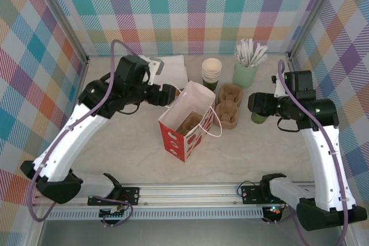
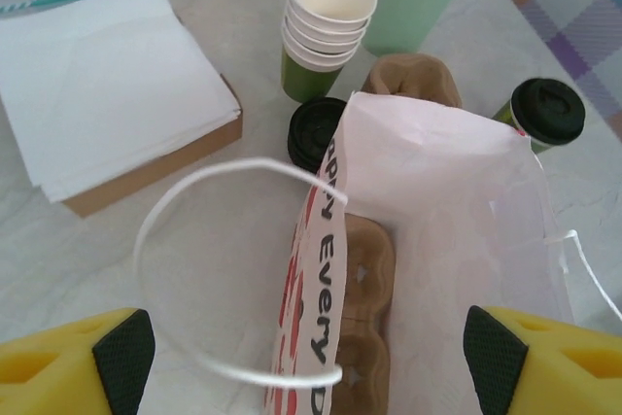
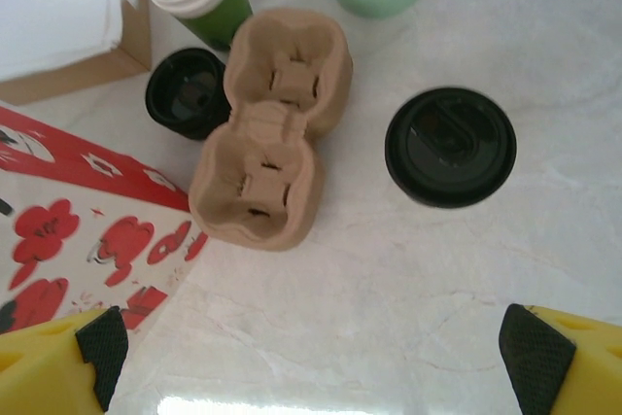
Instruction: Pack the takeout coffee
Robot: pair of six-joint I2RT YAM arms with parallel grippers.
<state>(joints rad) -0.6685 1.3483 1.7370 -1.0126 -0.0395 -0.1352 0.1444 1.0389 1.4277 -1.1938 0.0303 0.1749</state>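
Ahead of the right end effector [image 3: 316,366], the takeout coffee [image 3: 450,146] wears a faintly glossy black plastic lid [image 3: 428,123]. Beside it the cup carrier [image 3: 267,133] is rough, matt brown pulp. The bench [image 3: 408,279] is smooth and stone-patterned, with a sheen. Under the left end effector [image 2: 311,362], the paper bag [image 2: 437,191] is matt white inside. Its fingers [image 2: 49,362] are smooth yellow plastic with matt black pads [image 2: 124,357].

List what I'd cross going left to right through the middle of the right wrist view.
paper bag → black lid → cardboard cup carrier → takeout coffee. Cup stack and mint holder are left out because they are at the top edge.
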